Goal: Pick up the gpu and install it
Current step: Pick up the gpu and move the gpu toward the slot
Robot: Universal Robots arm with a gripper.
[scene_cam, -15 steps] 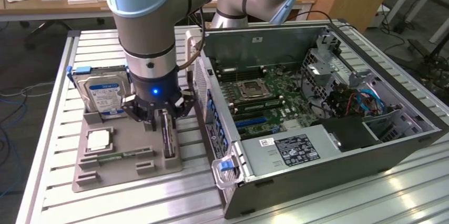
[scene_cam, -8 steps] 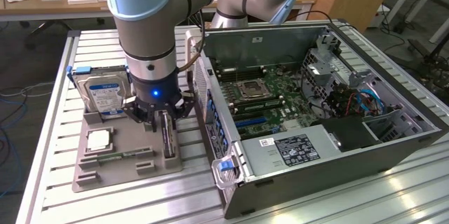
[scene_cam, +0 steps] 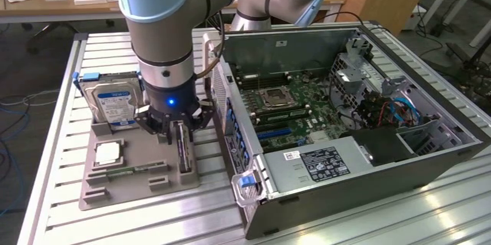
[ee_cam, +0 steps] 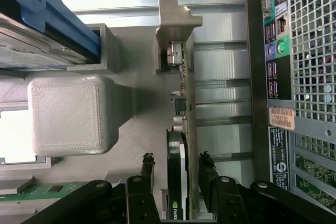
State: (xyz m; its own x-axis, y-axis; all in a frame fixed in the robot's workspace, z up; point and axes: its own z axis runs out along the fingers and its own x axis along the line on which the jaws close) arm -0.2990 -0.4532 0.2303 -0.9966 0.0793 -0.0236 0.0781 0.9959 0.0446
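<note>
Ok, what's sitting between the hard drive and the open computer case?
The gpu, standing on edge in the grey holder, with the open pincer straddling it; the exterior view shows this.

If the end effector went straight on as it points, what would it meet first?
Probably the gpu: the end effector straddles its upper edge, open fingers either side. Depth unclear; fingertips might reach the grey tray first.
</note>
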